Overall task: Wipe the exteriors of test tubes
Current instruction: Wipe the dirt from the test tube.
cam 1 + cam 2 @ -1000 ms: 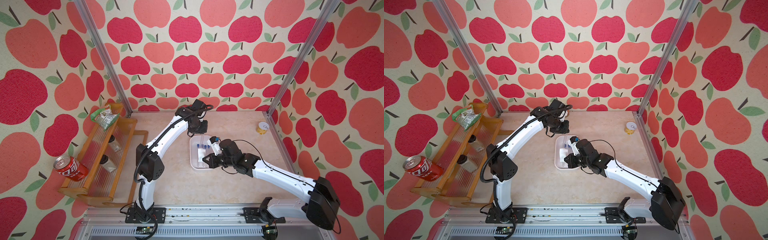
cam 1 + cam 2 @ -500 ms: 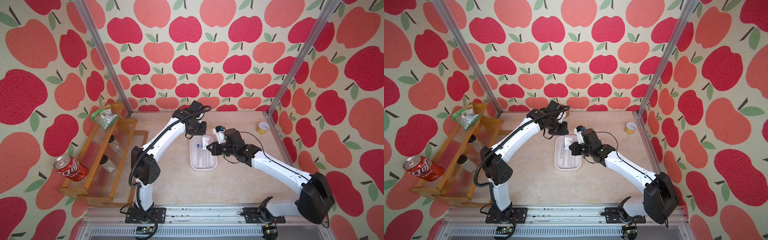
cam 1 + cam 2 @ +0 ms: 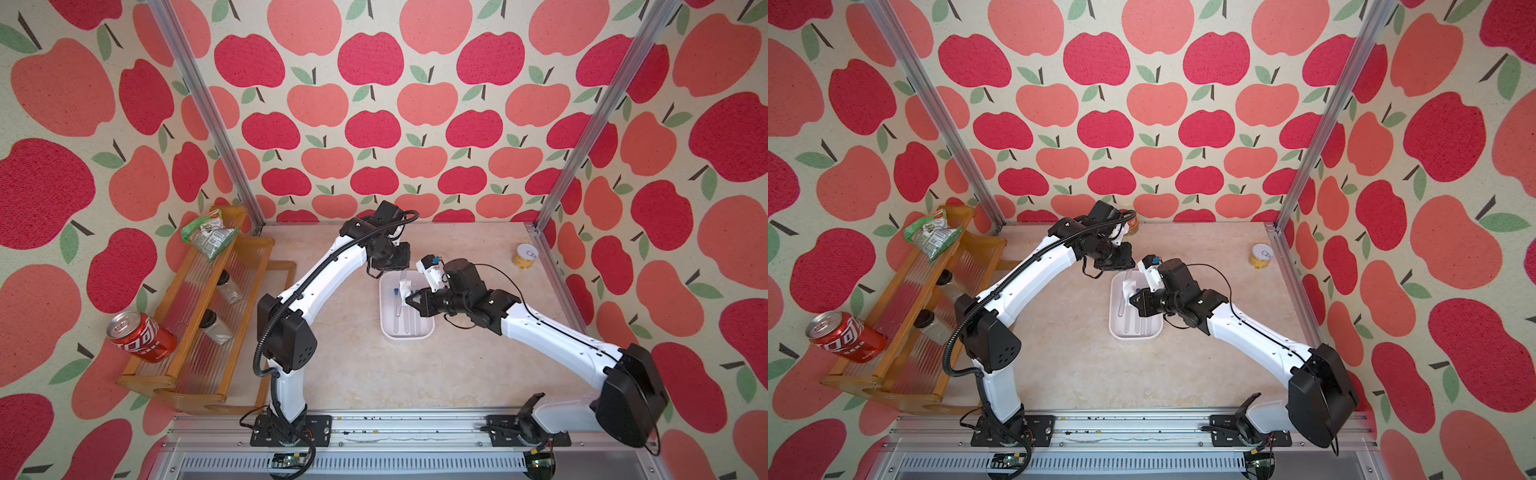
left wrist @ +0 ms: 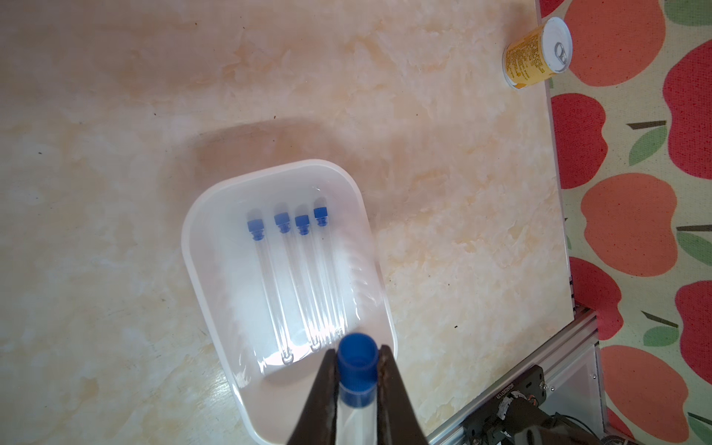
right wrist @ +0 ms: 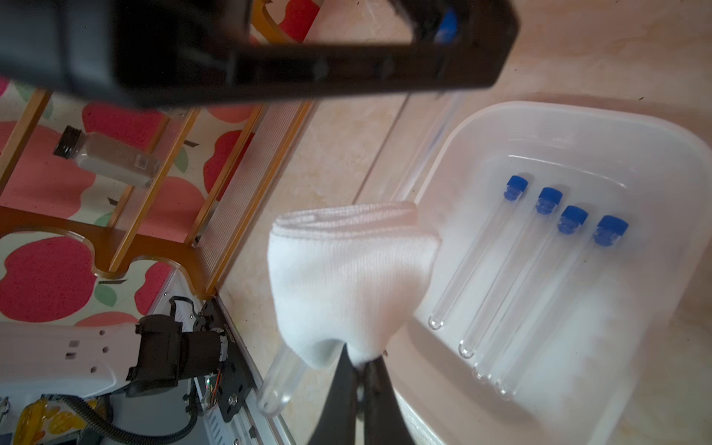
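In both top views, just left of centre, the left claw [image 3: 398,266] is clamped tight on the blue-capped end of one tube [image 5: 275,389], which hangs over the central tray [image 3: 428,330] holding four more tubes [image 5: 474,256], while rightward the right claw [image 3: 410,298] pinches a cloth [image 3: 404,286] draped on that tube.

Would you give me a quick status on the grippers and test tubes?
Left gripper shut on one test tube at its blue cap. Right gripper shut on white cloth, laid over that tube. Four other tubes in the tray. Nothing in the way.
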You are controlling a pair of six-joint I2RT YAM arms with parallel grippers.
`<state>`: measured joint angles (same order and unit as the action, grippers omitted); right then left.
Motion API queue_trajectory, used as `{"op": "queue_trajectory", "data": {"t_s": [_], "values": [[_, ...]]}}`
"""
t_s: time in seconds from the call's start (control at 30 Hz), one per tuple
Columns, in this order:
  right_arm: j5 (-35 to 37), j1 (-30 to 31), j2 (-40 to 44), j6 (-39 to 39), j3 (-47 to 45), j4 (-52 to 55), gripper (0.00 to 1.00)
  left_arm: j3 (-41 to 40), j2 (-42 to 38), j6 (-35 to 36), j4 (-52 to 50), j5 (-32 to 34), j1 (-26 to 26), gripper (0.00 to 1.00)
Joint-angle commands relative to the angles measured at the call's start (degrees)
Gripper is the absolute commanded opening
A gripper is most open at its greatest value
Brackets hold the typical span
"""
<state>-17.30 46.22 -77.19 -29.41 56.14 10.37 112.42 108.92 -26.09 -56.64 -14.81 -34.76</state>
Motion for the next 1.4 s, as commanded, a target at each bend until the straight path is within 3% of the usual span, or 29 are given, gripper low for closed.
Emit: {"op": "queue_trajectory", "data": {"t_s": [0.0, 0.2, 0.73, 1.37], "values": [[-1.8, 2.2, 3.6, 0.9, -2.6, 0.3, 0.0, -0.1, -1.9, -1.0, 1.0, -1.3, 0.7, 0.14], [-1.6, 3.3, 5.2, 1.5, -4.1, 1.8, 0.0, 0.2, -1.9, -1.4, 1.4, -2.5, 0.8, 0.15], [-4.3, -7.8, -4.2, 8.4, 9.3, 6.1, 0.0, -1.3, -2.7, -2.7, 2.6, -5.3, 0.5, 0.14], [-13.0, 0.5, 3.1, 8.2, -0.9, 3.2, 0.0, -0.9, -2.9, -2.7, 3.4, -6.9, 2.3, 0.14]]}}
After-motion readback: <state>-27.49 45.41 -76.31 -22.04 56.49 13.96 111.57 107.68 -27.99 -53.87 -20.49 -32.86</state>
